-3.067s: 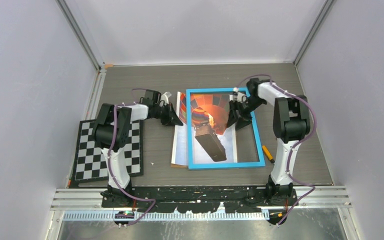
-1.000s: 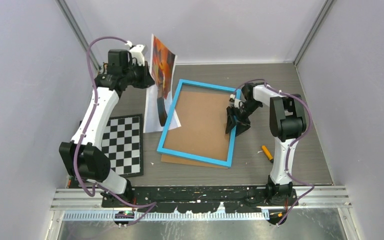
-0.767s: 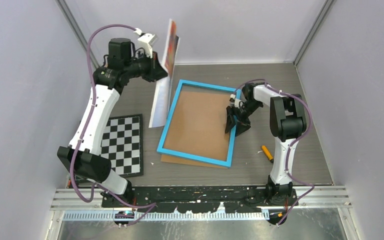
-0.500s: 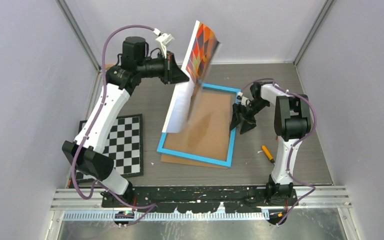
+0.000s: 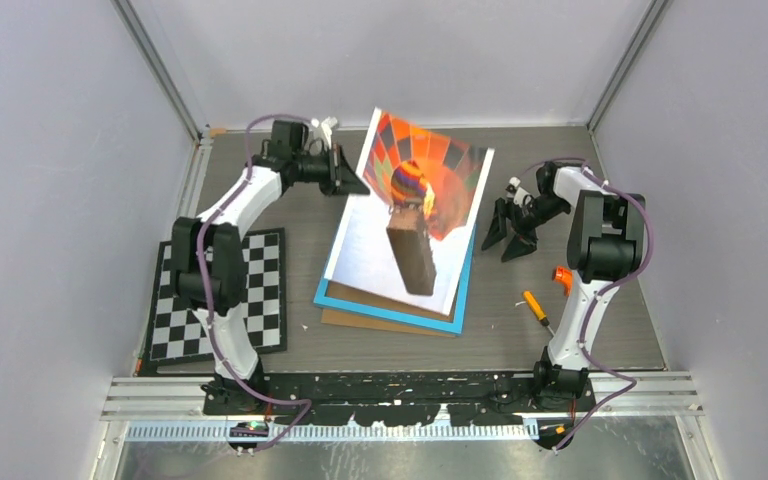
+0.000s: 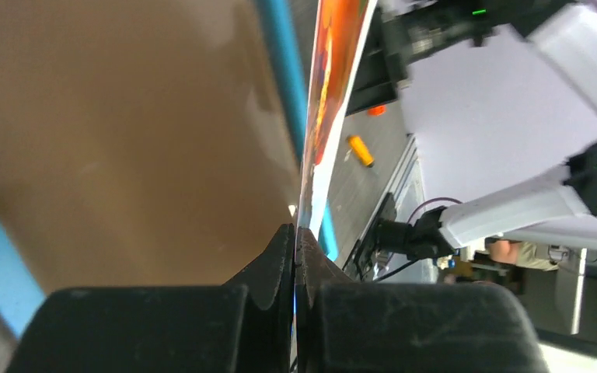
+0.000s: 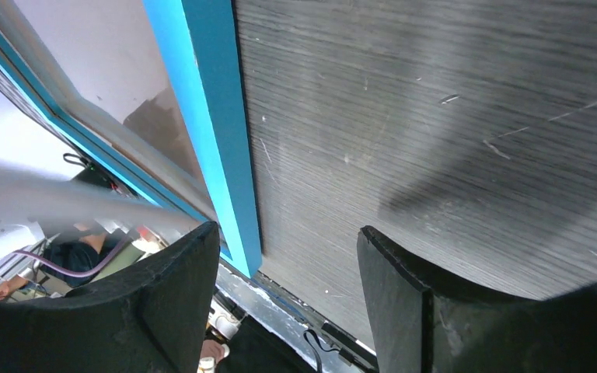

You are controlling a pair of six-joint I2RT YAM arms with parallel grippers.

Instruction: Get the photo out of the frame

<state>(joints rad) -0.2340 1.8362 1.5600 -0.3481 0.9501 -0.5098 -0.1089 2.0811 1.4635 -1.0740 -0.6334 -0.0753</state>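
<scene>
Photo (image 5: 410, 225) in left pincer (image 5: 355, 182), over frame (image 5: 390, 313)

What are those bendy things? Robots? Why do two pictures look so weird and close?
Yes, two robot arms bolted to a table. Each ends in a two-finger pincher called a gripper. One picture looks down from above; the two close ones come from small cameras on the wrists, so black fingers fill them. The left gripper pinches the edge of the photo, a hot-air balloon, holding it over the blue frame lying flat. The right gripper is open and empty, beside the frame. A checkerboard and a small orange tool lie on the table too.
</scene>
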